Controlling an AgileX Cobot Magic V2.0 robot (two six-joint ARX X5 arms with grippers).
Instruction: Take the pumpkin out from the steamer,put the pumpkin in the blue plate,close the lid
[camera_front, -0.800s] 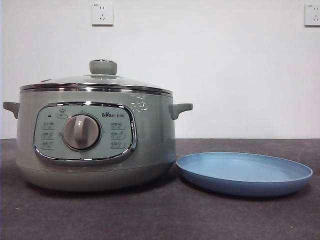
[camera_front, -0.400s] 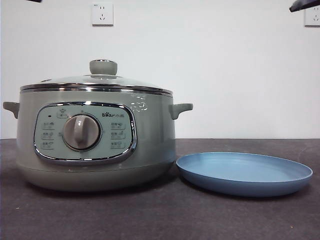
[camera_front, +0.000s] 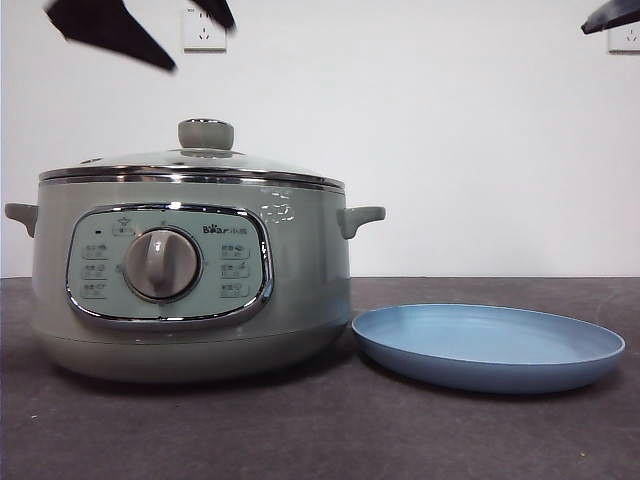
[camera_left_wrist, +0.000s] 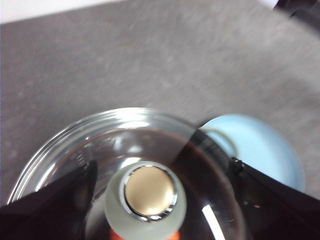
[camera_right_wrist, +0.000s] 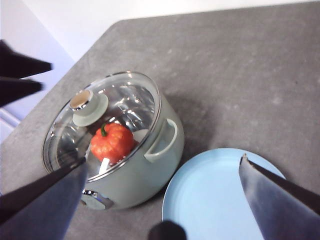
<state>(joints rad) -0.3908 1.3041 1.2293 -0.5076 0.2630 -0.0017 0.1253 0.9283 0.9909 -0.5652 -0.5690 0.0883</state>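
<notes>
Two grippers are up, neither holding anything. Left gripper (camera_left_wrist: 160, 200) hangs wide open over the lid (camera_front: 192, 165), its fingers still above the knob (camera_left_wrist: 148, 196). Right gripper (camera_right_wrist: 162, 200), also wide, waits high above the blue plate (camera_right_wrist: 220, 195). Pumpkin (camera_right_wrist: 112, 142) sits inside the closed steamer (camera_front: 190, 275). Nothing is done yet: lifting the lid comes first.

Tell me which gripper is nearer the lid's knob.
Left. The left gripper hangs right above the knob, jaws open but not yet around it. The right gripper is open too, off to the right on the blue plate's side.
</notes>
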